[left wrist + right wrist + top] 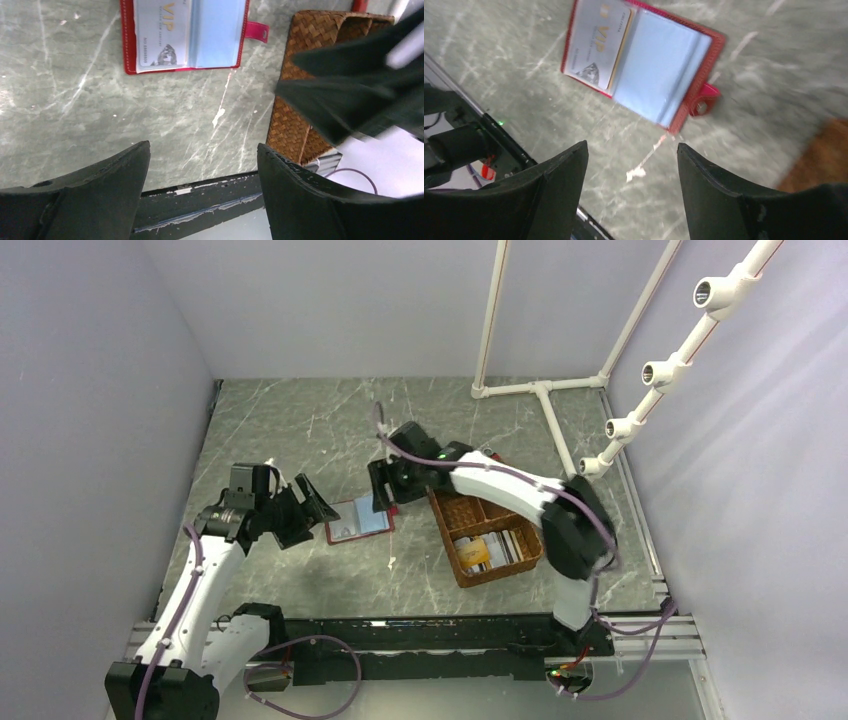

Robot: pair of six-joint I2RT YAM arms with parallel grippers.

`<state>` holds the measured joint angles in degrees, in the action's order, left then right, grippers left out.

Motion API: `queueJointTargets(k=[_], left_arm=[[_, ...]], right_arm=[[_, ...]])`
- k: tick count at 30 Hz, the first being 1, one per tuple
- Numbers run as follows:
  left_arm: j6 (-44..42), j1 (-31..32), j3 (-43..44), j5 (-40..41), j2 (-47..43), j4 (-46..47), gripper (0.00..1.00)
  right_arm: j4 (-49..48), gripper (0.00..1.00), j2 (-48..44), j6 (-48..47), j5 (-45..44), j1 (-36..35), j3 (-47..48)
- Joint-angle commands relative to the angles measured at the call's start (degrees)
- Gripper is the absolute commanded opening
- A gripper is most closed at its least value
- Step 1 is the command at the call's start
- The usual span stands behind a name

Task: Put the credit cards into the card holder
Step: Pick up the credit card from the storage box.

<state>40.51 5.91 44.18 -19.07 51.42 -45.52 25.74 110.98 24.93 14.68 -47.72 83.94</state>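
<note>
At the near edge, a black metal base rail [420, 630] is carrying both arm bases. The grey marble-pattern bench [300, 430] is stretching away from it.

The L arm's black 2-finger end effector [318, 508] [202, 150] is hovering low over the bench w/ its jaws standing wide apart and nothing btwn them. It is pointing at the holder's L edge, just beside it. The L wrist view is showing bare bench btwn fingertips and holder, so they are apart.

The small dark red leather card holder [360, 520] [131, 37] [716, 42] is lying open and flat on the bench, btwn the 2 end effectors. 1 half is showing a white-grey "VIP" credit card [161, 32] [599, 45]. The other half is showing a light blue rectangle; card or sleeve, cannot tell. Its snap tab [257, 30] is sticking out toward the basket.

The R arm's black end effector [382, 488] [631, 147] is hanging over the holder's far R corner, raised off it. Its jaws are also spread apart and gripping nothing. The R wrist view is coming out blurred.

Just R of the holder, not touching it, a brown woven compartment basket [497, 575] [295, 115] is sitting at an angle. Its nearest compartment is holding more credit cards [500, 545], white-grey ones plus 1 tan-orange card [474, 553].

A white plastic pipe frame [545, 390] is standing at the far R corner.
</note>
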Motion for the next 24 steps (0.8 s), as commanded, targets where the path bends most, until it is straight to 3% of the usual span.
queueJointTargets(k=[1,4,7,10,13,17,24], left_arm=[[-1.64,-0.05,2.36,-6.61,-1.25,0.68,0.85],[-2.36,-0.03,2.60,-10.62,-0.97,1.97,0.86],[-1.72,0.13,1.88,-14.60,-0.69,5.08,0.87],[0.05,0.62,0.17,-17.96,0.00,8.72,0.87],[2.10,1.33,-1.82,-20.25,1.56,12.33,0.88],[4.81,5.48,-2.69,-18.36,3.63,15.44,0.89],[7.55,12.45,-1.35,-13.52,5.84,17.90,0.89]], right_arm=[[11.31,0.72,-18.56,-1.94,-9.41,1.97,-4.99],[12.88,0.76,-29.91,-1.55,-9.04,6.63,-16.49],[10.43,0.78,-41.76,-0.81,-1.52,15.63,-29.07],[8.58,0.78,-47.86,-0.03,2.48,21.36,-36.86],[7.38,0.72,-48.87,0.63,4.21,24.36,-40.83],[5.86,0.54,-46.05,0.20,6.99,26.81,-43.24],[2.38,0.51,-42.34,-0.46,8.42,27.05,-46.67]])
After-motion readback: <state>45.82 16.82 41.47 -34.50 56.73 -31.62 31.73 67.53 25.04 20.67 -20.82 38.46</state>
